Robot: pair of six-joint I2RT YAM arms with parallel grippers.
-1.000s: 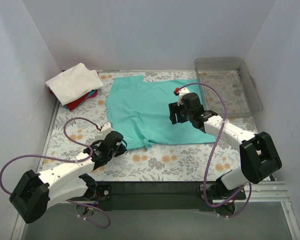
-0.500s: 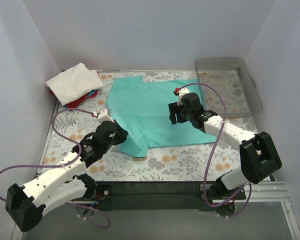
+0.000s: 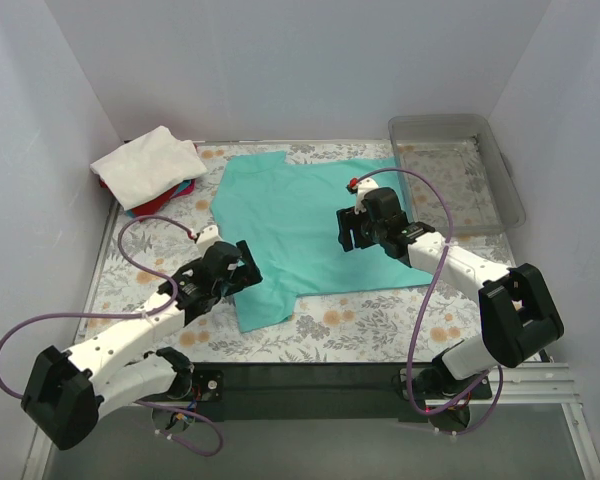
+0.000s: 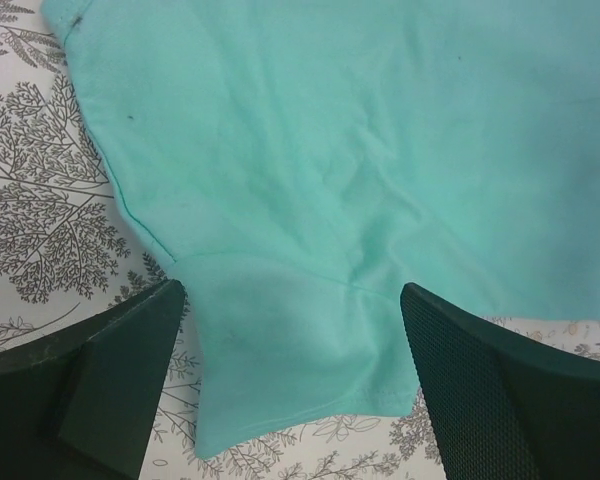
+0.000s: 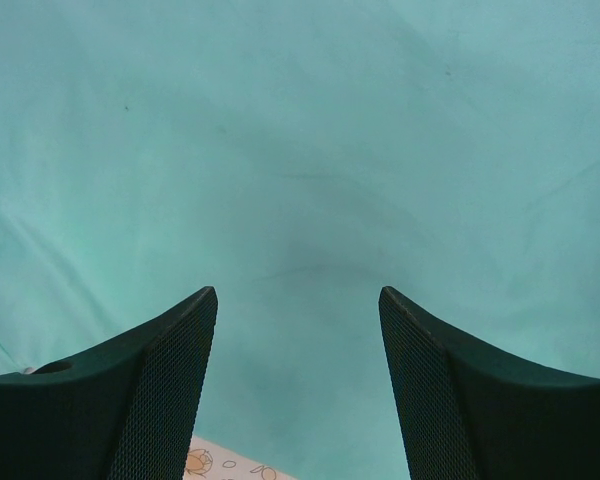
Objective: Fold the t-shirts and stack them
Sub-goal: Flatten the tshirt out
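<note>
A teal t-shirt (image 3: 300,210) lies spread flat on the flower-patterned table (image 3: 380,320). Its near-left sleeve (image 3: 265,305) sticks out toward the arms. My left gripper (image 3: 242,272) hovers open just over that sleeve. In the left wrist view the sleeve (image 4: 290,370) lies loose between the wide-apart fingers of this gripper (image 4: 292,290), touching neither. My right gripper (image 3: 352,232) stands open over the shirt's right half. The right wrist view shows smooth teal cloth (image 5: 300,130) under this gripper (image 5: 298,292), with nothing held. At the back left, a folded white t-shirt (image 3: 150,162) tops a red one (image 3: 155,203) and a blue one (image 3: 185,188).
A clear grey plastic tray (image 3: 445,120) stands at the back right corner. White walls close in the table on the left, back and right. Purple cables loop from both arms over the near part of the table.
My left gripper has gone from shut on the shirt's near-left edge to open, letting the sleeve drop flat. It also rose slightly. The right arm has stayed put.
</note>
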